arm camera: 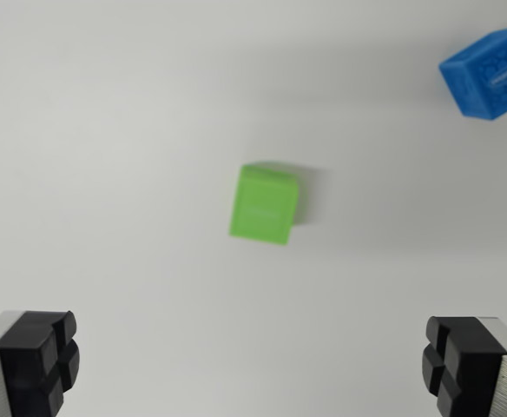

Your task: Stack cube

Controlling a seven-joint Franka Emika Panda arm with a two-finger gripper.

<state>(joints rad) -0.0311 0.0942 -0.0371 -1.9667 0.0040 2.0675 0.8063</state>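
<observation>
The green cube (266, 204) lies near the centre of the wrist view on a plain, matte white surface (106, 174); it is smooth plastic, and a faint marking on its face is too blurred to read. Up and to the wrist view's right of it, well apart, sits a blue cube (490, 71) with moulded studs and unreadable lettering. The gripper (249, 365) sits below the green cube with its black, grooved pads (38, 356) spread wide apart, holding nothing.
</observation>
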